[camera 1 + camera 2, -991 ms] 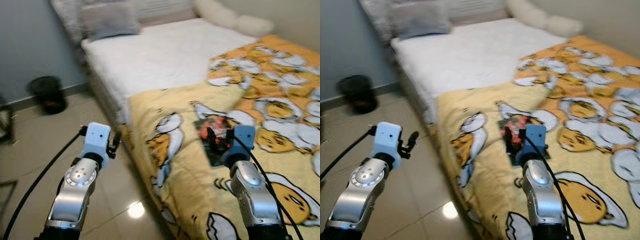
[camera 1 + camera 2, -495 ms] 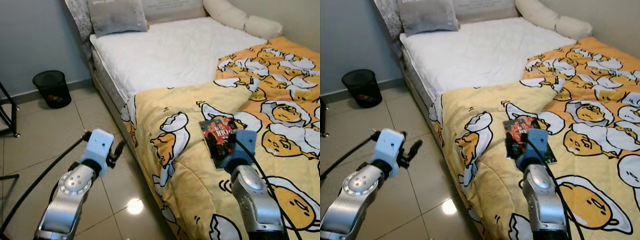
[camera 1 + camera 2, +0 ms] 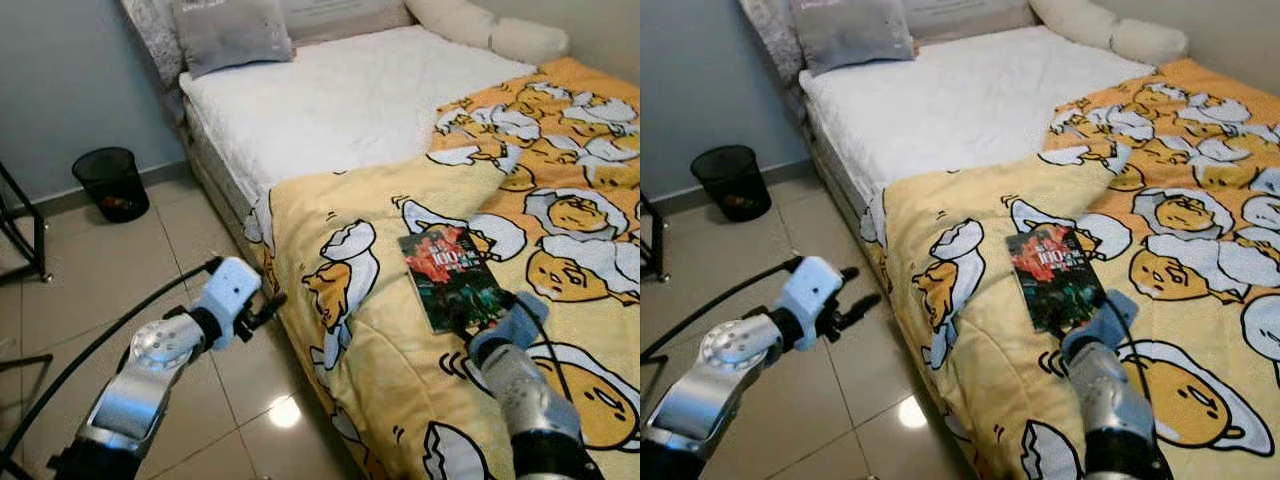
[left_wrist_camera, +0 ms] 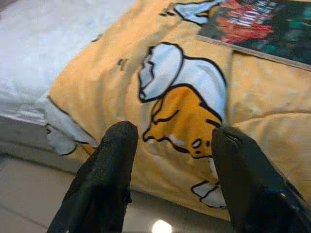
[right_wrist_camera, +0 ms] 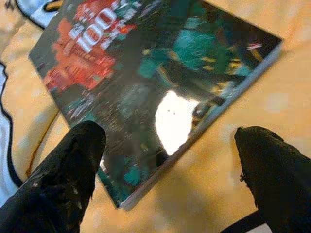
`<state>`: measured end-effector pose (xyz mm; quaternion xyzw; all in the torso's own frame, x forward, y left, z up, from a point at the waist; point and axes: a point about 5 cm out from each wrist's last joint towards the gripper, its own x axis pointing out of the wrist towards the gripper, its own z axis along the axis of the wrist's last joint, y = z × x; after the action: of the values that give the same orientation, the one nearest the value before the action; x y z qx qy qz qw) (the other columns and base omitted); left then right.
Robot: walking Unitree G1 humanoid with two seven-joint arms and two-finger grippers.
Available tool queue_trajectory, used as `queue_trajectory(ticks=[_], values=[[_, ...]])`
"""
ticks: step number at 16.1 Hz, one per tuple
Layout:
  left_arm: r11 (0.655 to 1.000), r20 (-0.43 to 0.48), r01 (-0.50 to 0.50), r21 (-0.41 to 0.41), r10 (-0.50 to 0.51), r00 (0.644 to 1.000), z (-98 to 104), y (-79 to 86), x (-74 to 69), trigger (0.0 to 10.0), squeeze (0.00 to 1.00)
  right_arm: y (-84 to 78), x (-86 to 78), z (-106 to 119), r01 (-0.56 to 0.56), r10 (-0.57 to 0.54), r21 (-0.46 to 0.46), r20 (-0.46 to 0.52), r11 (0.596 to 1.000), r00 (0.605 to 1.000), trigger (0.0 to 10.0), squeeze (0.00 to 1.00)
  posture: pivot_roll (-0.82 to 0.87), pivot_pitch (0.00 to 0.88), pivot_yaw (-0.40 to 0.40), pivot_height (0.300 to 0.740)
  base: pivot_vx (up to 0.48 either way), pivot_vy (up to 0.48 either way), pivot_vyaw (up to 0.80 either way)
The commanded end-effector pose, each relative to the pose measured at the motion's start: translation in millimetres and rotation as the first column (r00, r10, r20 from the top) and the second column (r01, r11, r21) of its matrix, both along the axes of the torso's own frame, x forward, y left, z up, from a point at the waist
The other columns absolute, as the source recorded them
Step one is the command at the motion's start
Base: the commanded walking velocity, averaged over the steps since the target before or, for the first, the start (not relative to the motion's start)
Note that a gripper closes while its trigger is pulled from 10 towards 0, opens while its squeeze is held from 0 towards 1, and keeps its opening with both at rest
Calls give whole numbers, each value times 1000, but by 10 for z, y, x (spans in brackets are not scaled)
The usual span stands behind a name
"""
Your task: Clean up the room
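Lying flat on the yellow blanket (image 3: 380, 330) of the bed (image 3: 330, 110), book (image 3: 452, 277); right claw (image 5: 165, 160) spread above it, left claw (image 4: 167, 160) released over tiled floor (image 3: 90, 280).

We note a black wastebasket (image 3: 110, 182) on the tiled floor (image 3: 90, 270) at 10 o'clock, a grey pillow (image 3: 230, 32) at 12 o'clock, and a cream bolster (image 3: 490, 30) at 1 o'clock.

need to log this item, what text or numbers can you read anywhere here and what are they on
"100" in white on the red part of the book cover, lying on the yellow blanket in front of the open right gripper.
The smaller print around it on the cover is too blurred to read.
Nothing else readable.
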<state>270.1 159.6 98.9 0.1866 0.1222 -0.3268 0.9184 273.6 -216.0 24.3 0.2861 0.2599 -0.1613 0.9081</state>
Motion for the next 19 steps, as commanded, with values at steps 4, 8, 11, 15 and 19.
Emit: queue_trajectory(ticks=[4, 8, 11, 15, 19], values=[[976, -138, 213, -46, -217, 966, 20, 6, -99, 10000, 0, -217, 104, -21, 127, -165, 334, 87, 934, 982, 10000, 0, -78, 0, 48, 740, 0, 0, 0], [972, -151, 201, -123, -219, 964, 94, 7, -54, 10000, 0, -256, 187, -16, 118, -170, 391, 101, 913, 980, 10000, 0, -69, 0, 46, 740, 0, 0, 0], [976, -92, 178, -121, -190, 977, 147, -16, 11, 10000, 0, -235, 199, -95, 124, -162, 379, 68, 917, 985, 10000, 0, -65, 0, 45, 740, 0, 0, 0], [965, -66, 170, -199, -186, 980, 201, -86, -22, 10000, 0, -169, 210, -150, 141, -171, 355, 54, 924, 984, 10000, 0, -54, 0, 58, 740, 0, 0, 0], [968, -74, 171, -185, -187, 980, 165, -119, -34, 10000, 0, -81, 297, -97, 129, -201, 419, 133, 899, 970, 10000, 0, -47, 0, 66, 740, 0, 0, 0]])
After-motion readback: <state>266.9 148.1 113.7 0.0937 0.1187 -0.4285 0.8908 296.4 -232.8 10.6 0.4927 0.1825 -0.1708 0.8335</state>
